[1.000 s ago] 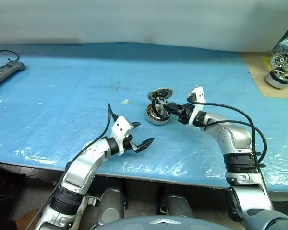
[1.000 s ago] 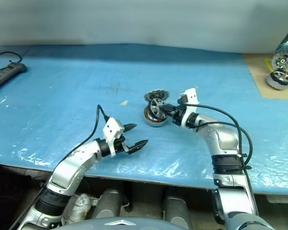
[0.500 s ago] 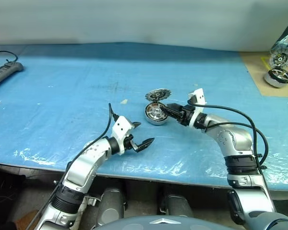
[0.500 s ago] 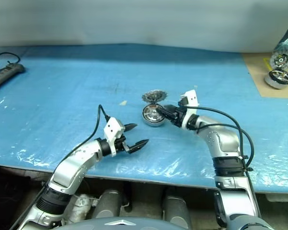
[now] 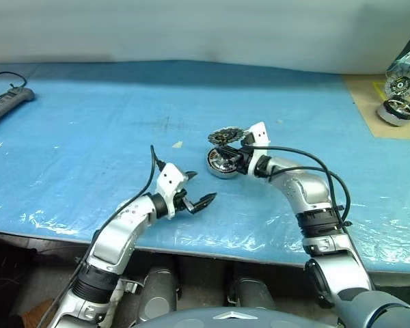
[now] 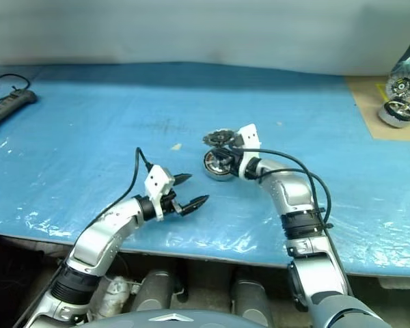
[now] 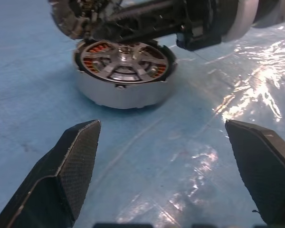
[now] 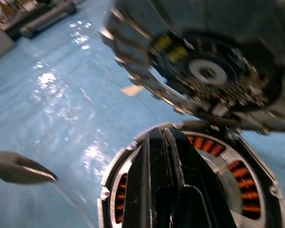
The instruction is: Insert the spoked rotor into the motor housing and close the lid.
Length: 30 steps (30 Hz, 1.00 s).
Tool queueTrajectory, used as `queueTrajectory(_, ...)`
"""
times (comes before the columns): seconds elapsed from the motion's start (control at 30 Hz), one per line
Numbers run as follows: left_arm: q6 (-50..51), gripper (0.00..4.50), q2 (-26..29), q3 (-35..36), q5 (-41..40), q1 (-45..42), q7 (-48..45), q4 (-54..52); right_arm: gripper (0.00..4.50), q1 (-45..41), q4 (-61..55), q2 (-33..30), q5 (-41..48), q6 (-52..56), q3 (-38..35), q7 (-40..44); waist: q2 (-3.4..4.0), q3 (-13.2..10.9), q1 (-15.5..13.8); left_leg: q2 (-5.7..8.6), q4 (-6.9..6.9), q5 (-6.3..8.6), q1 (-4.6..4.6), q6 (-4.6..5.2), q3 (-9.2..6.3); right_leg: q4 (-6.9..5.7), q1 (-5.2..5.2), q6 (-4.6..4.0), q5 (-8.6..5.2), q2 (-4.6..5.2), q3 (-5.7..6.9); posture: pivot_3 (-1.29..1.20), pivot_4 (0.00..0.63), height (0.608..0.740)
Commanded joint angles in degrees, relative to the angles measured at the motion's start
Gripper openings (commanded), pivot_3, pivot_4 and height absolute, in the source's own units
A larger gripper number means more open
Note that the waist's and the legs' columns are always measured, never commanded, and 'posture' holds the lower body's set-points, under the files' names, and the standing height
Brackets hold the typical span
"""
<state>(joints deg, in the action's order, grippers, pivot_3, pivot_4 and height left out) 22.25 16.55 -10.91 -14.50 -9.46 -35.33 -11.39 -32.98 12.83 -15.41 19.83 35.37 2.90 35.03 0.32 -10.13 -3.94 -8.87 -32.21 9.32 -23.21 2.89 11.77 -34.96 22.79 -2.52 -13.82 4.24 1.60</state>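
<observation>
Spoked rotor [image 7: 123, 71] seated over coils, right hand [image 5: 234, 156] closed above it, left hand [image 5: 199, 195] wide open, empty

Silver arms, black cables, white wrist blocks, black tools.

The table cover [image 5: 89, 130] was bright blue with glossy white glints. On it, the spoked rotor [image 7: 123, 71] had a shiny silver shell, grey spokes and a dark rim, and copper-orange coils of the motor housing [image 7: 152, 70] showed between those spokes. Just behind the rotor, the lid [image 5: 225, 135] was grey with a dark toothed edge. The fingers [image 7: 69, 166] of the left gripper [image 5: 197, 192] were black with a fine cross-hatched texture, its mount white
</observation>
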Motion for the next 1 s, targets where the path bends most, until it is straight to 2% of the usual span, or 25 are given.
queueTrajectory(0.03, -1.7, 4.50, -0.1, 5.5, -2.3, -3.0, 1.0, 1.1, 0.04, 1.2, -1.7, -1.9, -2.3, -0.6, 2.6, 1.9, -0.01, 0.0, 0.0, -0.01, 0.00, 0.00, 0.03, 0.00, 0.00, -0.02, -0.02, 0.00, 0.00, 0.00, 0.00, 0.00, 0.150, 0.740)
queueTrajectory(0.13, -3.1, 4.50, 0.4, 8.7, -2.2, -5.5, 2.3, 1.8, 0.04, 3.4, -4.8, -4.7, -3.8, -0.9, 5.8, 4.9, -0.03, 0.0, -0.1, -0.01, -0.03, -0.01, 0.04, -0.01, -0.01, -0.04, -0.07, 0.00, 0.00, 0.00, 0.01, 0.00, 0.150, 0.740)
queueTrajectory(0.2, -13.1, 4.50, -2.5, 9.9, -0.4, -12.6, 1.6, 20.8, 0.04, 4.2, -6.7, -5.1, -1.9, -0.4, 4.5, 5.9, 0.03, 0.1, -0.4, 0.02, -0.05, 0.00, 0.12, 0.01, -0.02, 0.01, -0.19, 0.00, 0.00, 0.01, 0.01, 0.00, 0.150, 0.740)
queueTrajectory(0.27, -17.7, 4.50, -3.9, 12.8, -1.3, -24.2, 0.1, 36.8, 0.04, 4.7, -10.0, -5.2, 1.5, 1.1, 1.7, 6.9, -0.04, 0.0, -0.8, 0.02, -0.08, -0.02, 0.32, -0.01, -0.04, -0.01, -0.39, 0.08, 0.04, 0.00, 0.00, 0.00, 0.150, 0.740)
queueTrajectory(0.4, -22.1, 4.50, -5.3, 16.6, -3.3, -41.2, -4.2, 56.3, 0.04, 7.5, -16.5, -6.8, 9.4, 7.6, -3.7, 9.0, -0.31, -0.1, -1.1, 0.04, -0.25, -0.12, -0.12, 0.02, -0.05, 0.01, -0.06, 0.15, 0.32, 0.03, -0.02, 0.00, 0.150, 0.740)
queueTrajectory(0.6, -26.7, 4.50, -9.4, 18.9, -2.7, -56.7, -11.7, 74.8, 0.04, 15.2, -21.4, -10.8, 9.4, 10.2, -6.1, 6.7, -0.32, -0.1, -2.1, 0.07, -0.39, -0.05, -0.36, 0.38, -0.03, 0.01, 0.08, 0.13, 0.33, 0.14, 0.08, 0.00, 0.150, 0.740)
queueTrajectory(0.7, -28.1, 3.90, -11.1, 19.4, -1.8, -60.6, -13.9, 79.4, 0.00, 17.9, -24.8, -11.1, 11.2, 11.7, -9.3, 4.4, -0.32, -0.1, -2.0, 0.06, -0.42, 0.05, -0.61, 0.56, -0.03, -0.03, 0.36, 0.13, 0.33, 0.14, 0.11, 0.00, 0.150, 0.740)
queueTrajectory(1.0, -28.6, 0.67, -14.5, 18.5, 1.9, -64.5, -18.3, 85.0, 0.00, 25.8, -32.0, -11.8, 12.4, 14.1, -13.7, -0.5, -0.33, -0.1, -2.1, -0.01, -0.58, 0.09, -0.70, 0.38, -0.06, -0.05, 0.39, 0.12, 0.32, 0.15, 0.20, 0.00, 0.150, 0.740)
